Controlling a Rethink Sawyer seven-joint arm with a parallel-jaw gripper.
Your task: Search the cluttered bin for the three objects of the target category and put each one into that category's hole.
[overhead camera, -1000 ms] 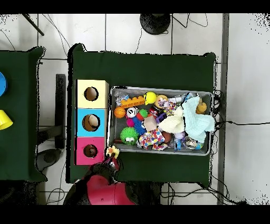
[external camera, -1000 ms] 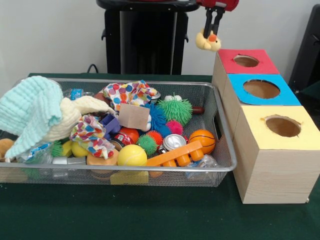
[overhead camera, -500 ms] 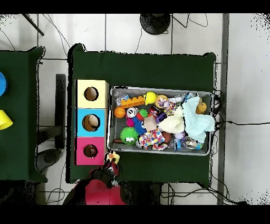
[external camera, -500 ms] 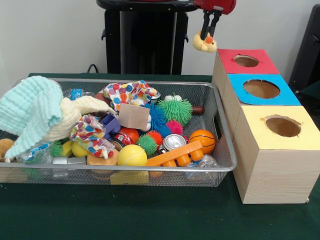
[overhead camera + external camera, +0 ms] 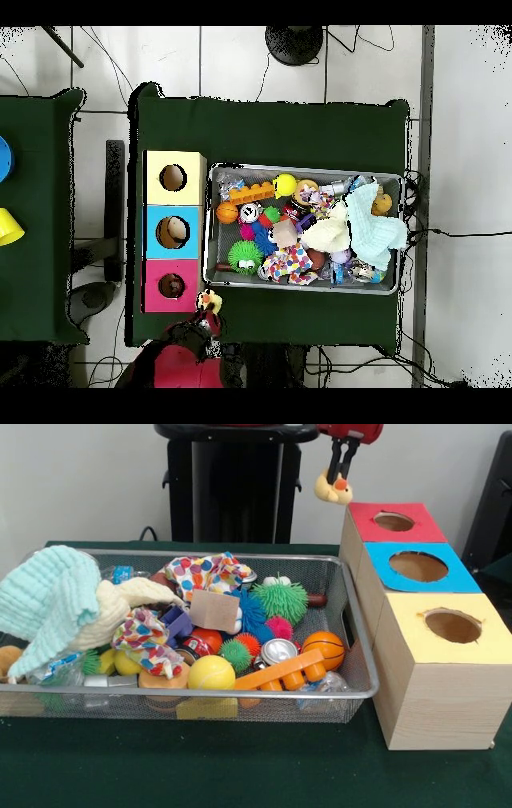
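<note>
1. The pincer (image 5: 342, 474) hangs high in the air, closed on a small yellow duck toy (image 5: 334, 490) with an orange beak; the duck dangles from the black fingers (image 5: 334, 460), clear of everything below.
2. In the front view the duck sits just beside the red-topped box (image 5: 394, 522), above and off its outer corner, not over the hole (image 5: 394, 522).
3. From overhead, the duck (image 5: 208, 300) shows just past the red box's (image 5: 171, 286) corner, over the green cloth near the bench (image 5: 270, 130) edge.
4. Three wooden boxes stand in a row touching each other beside the wire bin (image 5: 352, 688): red top, blue top (image 5: 418, 566), yellow top (image 5: 448, 628), each with a round hole.
5. Something pale seems to lie inside the blue box's hole in the overhead view (image 5: 173, 232), though it is too small to identify.
6. The bin is crowded: a mint knit cloth (image 5: 48, 604), a spotted fabric piece (image 5: 206, 574), a green spiky ball (image 5: 280, 600), a small basketball (image 5: 324, 648), a yellow ball (image 5: 210, 674), an orange brick piece (image 5: 280, 670) and a metal can (image 5: 278, 651).
</note>
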